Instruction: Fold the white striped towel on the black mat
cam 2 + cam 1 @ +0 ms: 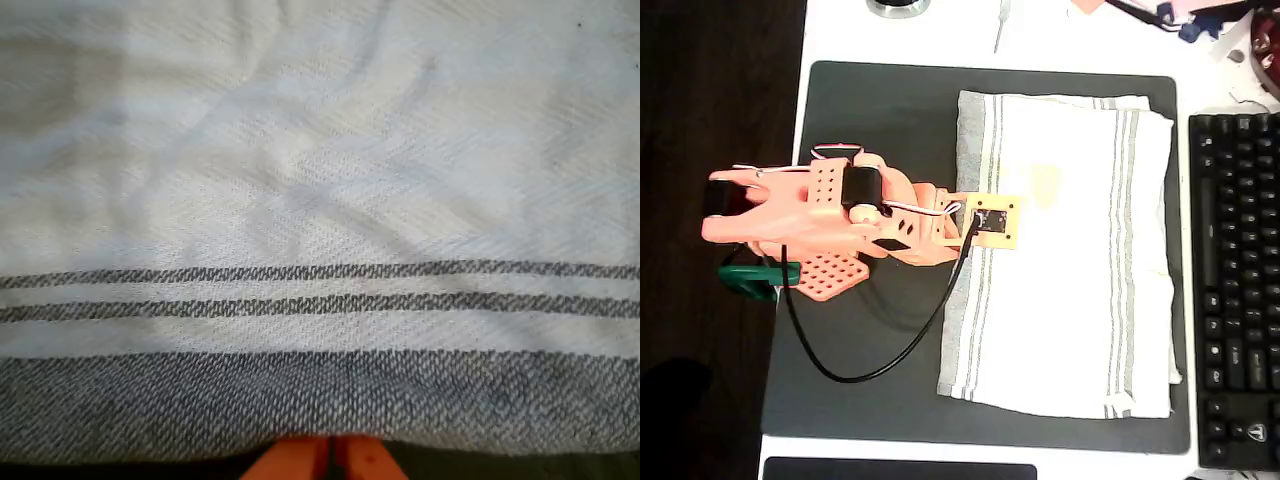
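A soft, woven white striped towel (1070,250) lies flat right of centre on the matte black mat (880,110). At the wrist view's bottom edge, the orange gripper (330,455) has its fingers pressed together at the towel's grey hem.

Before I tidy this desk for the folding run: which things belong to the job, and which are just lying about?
Belongs to the job:
white striped towel
black mat
gripper, at the towel's grey edge

Just lying about:
black keyboard
clutter along the desk's top edge

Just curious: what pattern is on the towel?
White towel with thin grey stripes, clearest in the wrist view.
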Controlling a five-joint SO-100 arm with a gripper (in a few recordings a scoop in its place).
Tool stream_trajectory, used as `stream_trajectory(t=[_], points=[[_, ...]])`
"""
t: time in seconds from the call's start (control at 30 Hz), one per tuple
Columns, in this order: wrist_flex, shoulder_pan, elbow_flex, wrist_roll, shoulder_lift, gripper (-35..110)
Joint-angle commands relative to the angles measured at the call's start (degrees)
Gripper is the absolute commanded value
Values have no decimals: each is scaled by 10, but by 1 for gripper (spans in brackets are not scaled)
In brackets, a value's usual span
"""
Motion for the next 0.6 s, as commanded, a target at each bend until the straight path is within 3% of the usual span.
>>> stream_trajectory(t=[0.0,0.57], points=[[14,7,13,-61,13,0],[14,6,13,-62,13,0]])
